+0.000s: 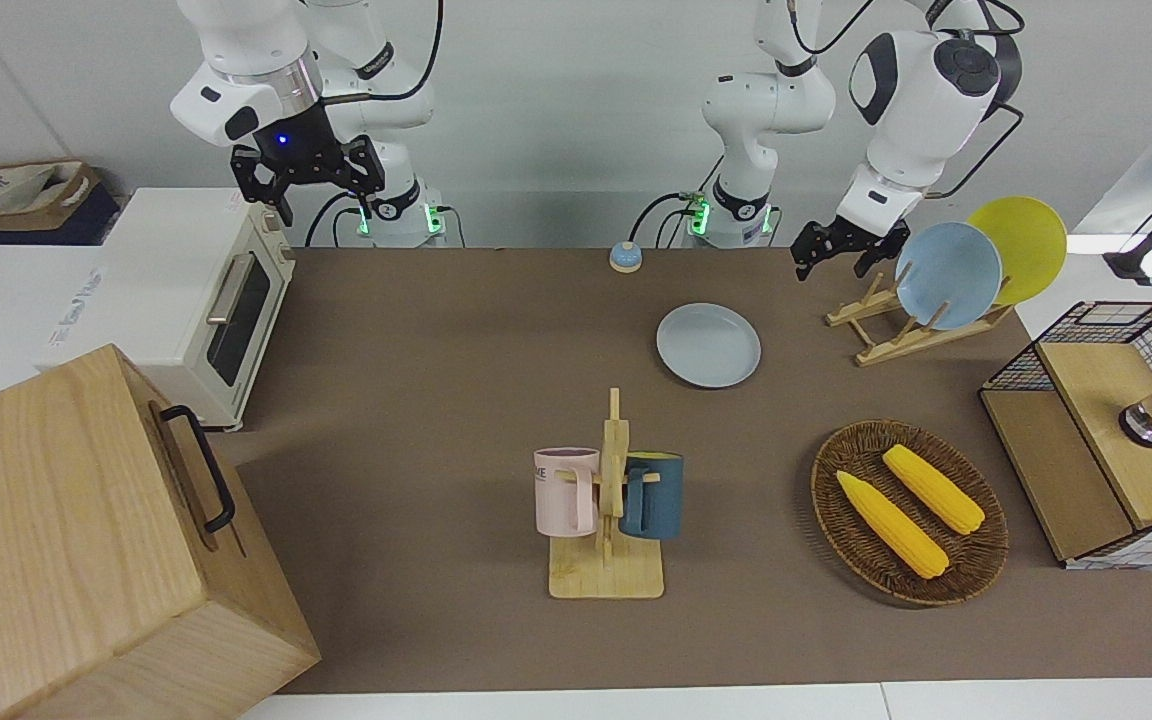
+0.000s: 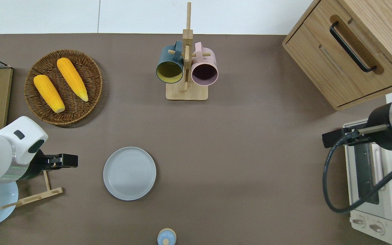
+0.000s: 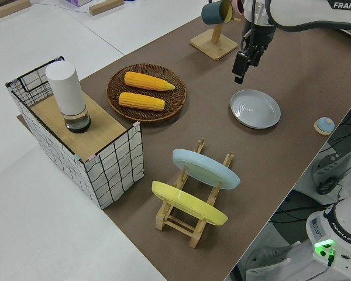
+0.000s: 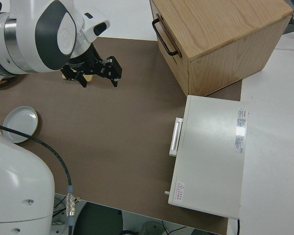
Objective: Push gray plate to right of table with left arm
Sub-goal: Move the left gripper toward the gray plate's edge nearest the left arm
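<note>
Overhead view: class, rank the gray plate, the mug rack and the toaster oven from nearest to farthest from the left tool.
1. Gray plate, beside the left tool.
2. Mug rack, mid-table, farther from the robots.
3. Toaster oven, at the right arm's end.

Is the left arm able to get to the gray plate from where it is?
Probably yes. The left tool hangs by the plate rack, and only bare table lies between it and the gray plate. Nothing blocks the way.
</note>
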You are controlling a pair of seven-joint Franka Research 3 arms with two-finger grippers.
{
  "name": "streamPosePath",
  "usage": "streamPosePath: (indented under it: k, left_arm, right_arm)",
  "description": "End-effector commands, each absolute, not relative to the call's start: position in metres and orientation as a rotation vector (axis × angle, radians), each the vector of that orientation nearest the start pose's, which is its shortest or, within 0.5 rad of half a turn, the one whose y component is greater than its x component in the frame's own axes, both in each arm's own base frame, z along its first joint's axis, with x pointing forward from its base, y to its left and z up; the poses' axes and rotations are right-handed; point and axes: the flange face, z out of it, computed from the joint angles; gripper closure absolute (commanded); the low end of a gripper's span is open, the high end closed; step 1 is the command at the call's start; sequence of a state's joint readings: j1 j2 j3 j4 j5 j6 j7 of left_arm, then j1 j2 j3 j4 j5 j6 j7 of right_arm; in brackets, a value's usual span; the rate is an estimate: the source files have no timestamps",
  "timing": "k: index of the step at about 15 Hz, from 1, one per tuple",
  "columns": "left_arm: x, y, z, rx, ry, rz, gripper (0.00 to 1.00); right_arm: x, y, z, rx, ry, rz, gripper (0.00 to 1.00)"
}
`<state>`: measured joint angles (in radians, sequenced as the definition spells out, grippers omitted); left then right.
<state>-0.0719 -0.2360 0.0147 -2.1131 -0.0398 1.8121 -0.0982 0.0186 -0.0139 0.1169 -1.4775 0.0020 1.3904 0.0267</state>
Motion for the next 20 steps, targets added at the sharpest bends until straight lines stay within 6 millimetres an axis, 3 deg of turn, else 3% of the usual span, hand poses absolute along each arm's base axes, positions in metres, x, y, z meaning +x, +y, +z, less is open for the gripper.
streamPosePath:
  k: [1, 3, 9, 20]
  left_arm:
    - [0.461, -0.032, 0.483, -3.187, -0.108, 0.071, 0.00]
    - [0.453, -0.034, 0.463, -3.187, -0.105, 0.054, 0.00]
    - [0.423, -0.071, 0.387, -3.158, -0.120, -0.028, 0.00]
    - [0.414, -0.083, 0.324, -3.159, -0.093, -0.052, 0.00]
  right_arm:
    - [0.524, 0.071, 0.664, -3.131, -0.164, 0.121, 0.017]
    - [0.524, 0.070, 0.664, -3.131, -0.161, 0.121, 0.017]
    - [0.524, 0.070, 0.664, -3.131, -0.159, 0.121, 0.017]
    - [0.524, 0.071, 0.664, -3.131, -0.164, 0.121, 0.017]
